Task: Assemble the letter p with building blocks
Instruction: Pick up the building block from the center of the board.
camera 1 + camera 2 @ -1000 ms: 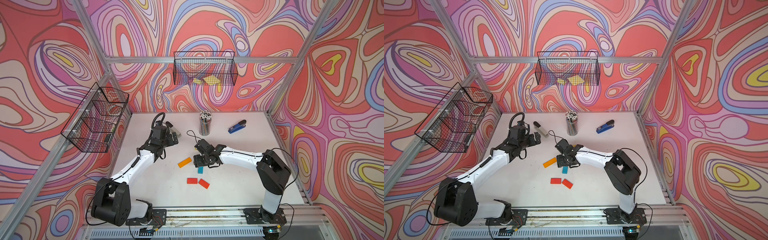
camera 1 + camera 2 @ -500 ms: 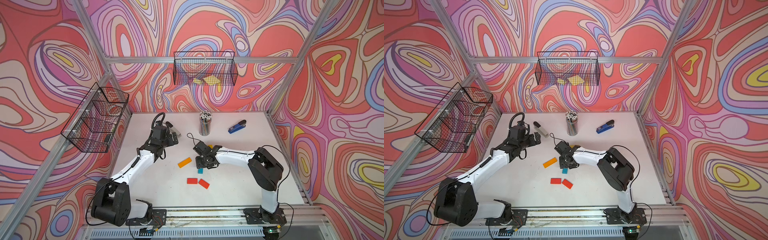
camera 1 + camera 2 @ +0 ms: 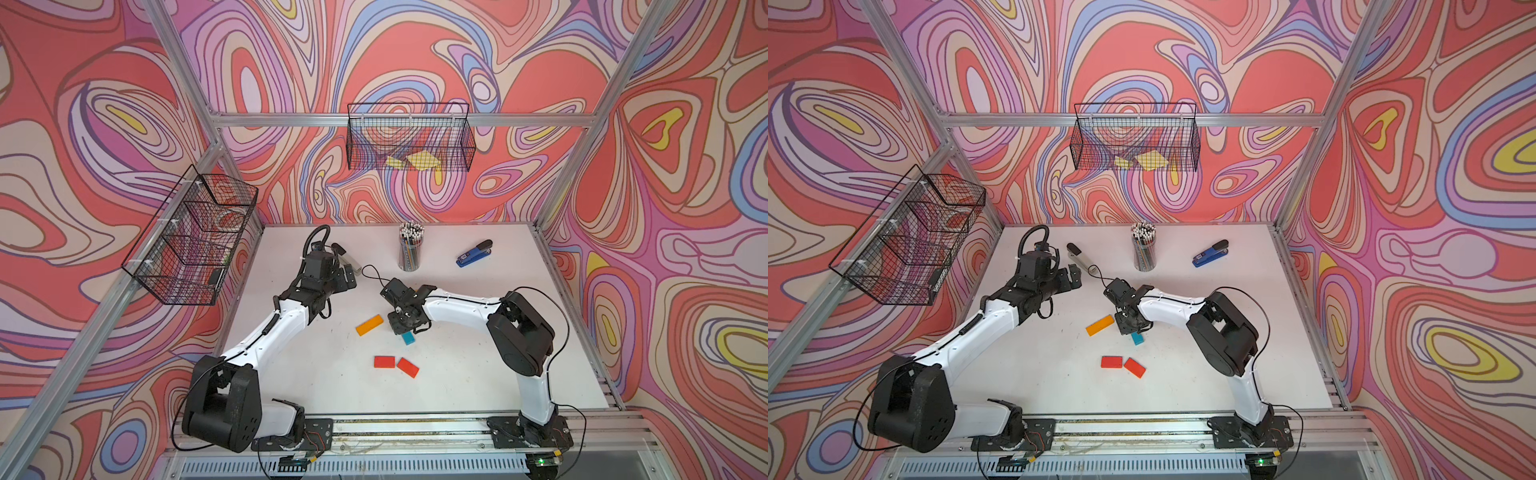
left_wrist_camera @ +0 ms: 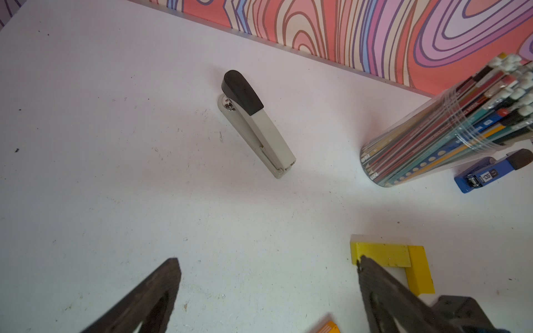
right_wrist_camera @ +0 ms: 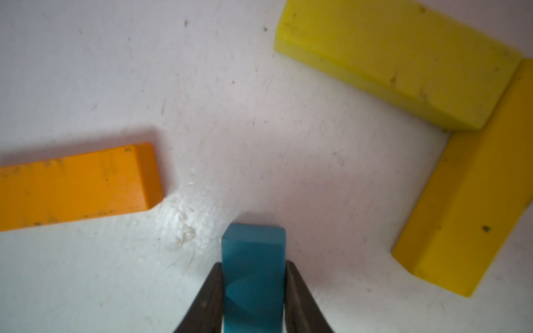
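Newly closed, right gripper (image 5: 253, 263) pinched teal block (image 5: 253, 242) across its width, yellow blocks (image 5: 398, 66) to its far right; left gripper (image 4: 268, 259) spread

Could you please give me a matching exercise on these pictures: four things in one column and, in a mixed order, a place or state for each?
Things
1. teal block
2. yellow blocks
3. red blocks
4. left gripper

Places or states
A. open, holding nothing
B. lying nearest the arm bases
C. clamped by the right gripper
D. meeting in an L

Pairs: 1-C, 2-D, 3-B, 4-A
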